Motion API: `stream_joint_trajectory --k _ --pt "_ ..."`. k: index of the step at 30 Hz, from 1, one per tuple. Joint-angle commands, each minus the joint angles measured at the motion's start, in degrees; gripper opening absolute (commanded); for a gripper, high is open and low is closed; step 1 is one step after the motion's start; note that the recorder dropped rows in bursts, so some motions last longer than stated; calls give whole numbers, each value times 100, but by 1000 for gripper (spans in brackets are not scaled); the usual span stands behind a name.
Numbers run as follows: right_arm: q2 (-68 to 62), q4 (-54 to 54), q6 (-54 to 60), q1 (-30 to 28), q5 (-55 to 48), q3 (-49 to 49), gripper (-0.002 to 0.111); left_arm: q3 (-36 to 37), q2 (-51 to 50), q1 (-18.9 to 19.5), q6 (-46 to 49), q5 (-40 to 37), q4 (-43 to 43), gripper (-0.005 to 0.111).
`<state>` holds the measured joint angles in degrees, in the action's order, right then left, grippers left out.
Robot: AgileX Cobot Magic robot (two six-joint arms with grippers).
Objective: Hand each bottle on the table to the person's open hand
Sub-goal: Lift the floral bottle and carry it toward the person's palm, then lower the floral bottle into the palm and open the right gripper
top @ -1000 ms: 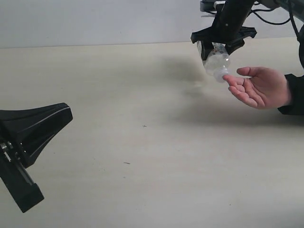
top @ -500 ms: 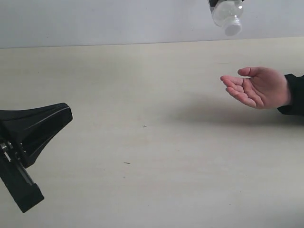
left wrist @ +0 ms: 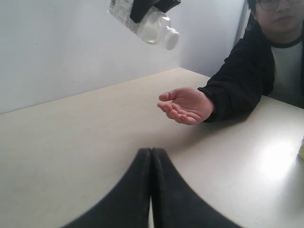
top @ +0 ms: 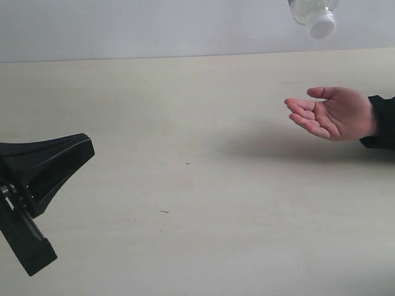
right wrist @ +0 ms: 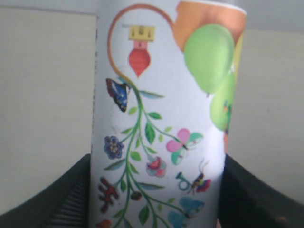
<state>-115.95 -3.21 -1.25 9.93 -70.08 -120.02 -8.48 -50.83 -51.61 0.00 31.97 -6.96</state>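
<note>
Now the right tool (right wrist: 159, 190) clamps the whitish bottle (top: 313, 13) by its body, cap tilted downward, with the open hand (top: 333, 114) well below the tool; best to lower slowly into that hand, releasing only once it rests there. The left tool (left wrist: 151, 190) is pressed together, empty

bottle (left wrist: 151, 26) aloft, tilted cap-down; open hand (left wrist: 186, 105) palm-up over table (left wrist: 71, 142); left gripper (left wrist: 151, 156) jaws touching

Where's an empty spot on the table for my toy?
The wide middle of the table, between the left gripper and the person's hand, is bare. So is the stretch nearer the camera. Crowded only at the hand: the right gripper holds a bottle in the air near it.
</note>
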Motion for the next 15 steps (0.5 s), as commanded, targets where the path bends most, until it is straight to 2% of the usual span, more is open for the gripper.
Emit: stream_joint_trajectory --k 1,6,11,15 --pt "954 76 125 9 12 1257 0 25 37 -35 0 40 -56 1" --pt "2019 232 125 9 12 2820 0 25 37 -35 0 40 -56 1" --pt "2828 232 125 9 966 4155 0 25 37 -35 0 40 -56 1" --pt "3021 232 64 9 1545 4813 0 25 37 -35 0 40 -56 1"
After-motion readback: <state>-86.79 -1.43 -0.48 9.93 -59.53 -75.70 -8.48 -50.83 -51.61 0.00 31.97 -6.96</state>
